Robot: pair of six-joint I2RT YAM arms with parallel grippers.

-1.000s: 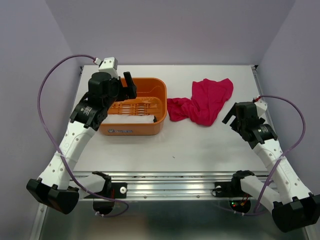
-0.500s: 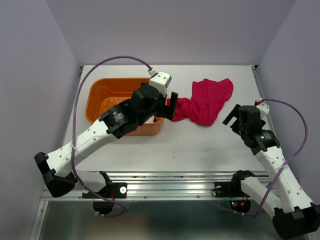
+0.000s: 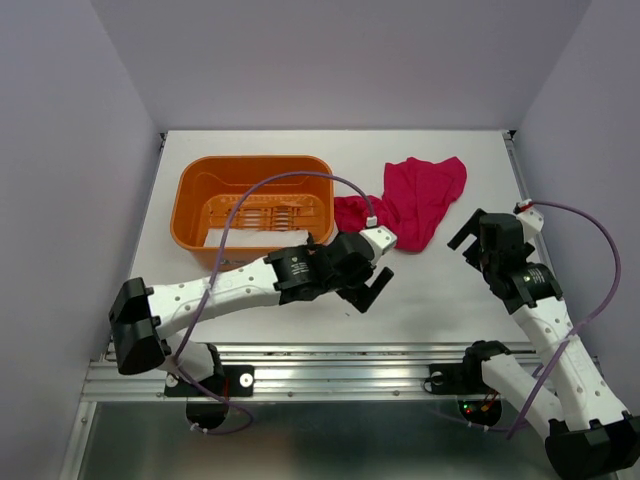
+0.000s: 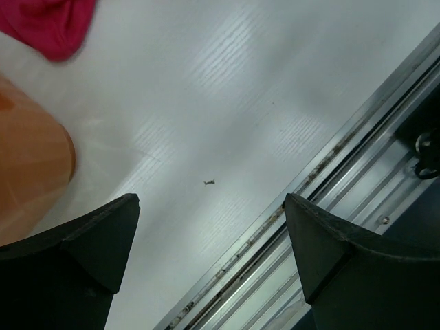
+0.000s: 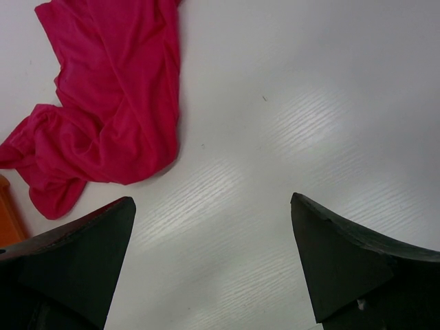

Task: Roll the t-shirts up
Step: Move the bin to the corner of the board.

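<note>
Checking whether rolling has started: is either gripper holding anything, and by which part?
Nothing is held. The left gripper and the right gripper are both open above the table; the t-shirt lies crumpled, untouched.

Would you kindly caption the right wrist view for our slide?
Open right hand hovers above the table, beside the crumpled crimson-pink t-shirt.

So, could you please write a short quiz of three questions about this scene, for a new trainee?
1. True or false: the t-shirt lies inside the orange basket.
2. The t-shirt is: A) rolled up, B) crumpled, C) folded flat.
3. What do the left arm's jaws hold?
Key: 1. False, it lies on the table beside the basket. 2. B. 3. Nothing; they stand open above the table.
</note>
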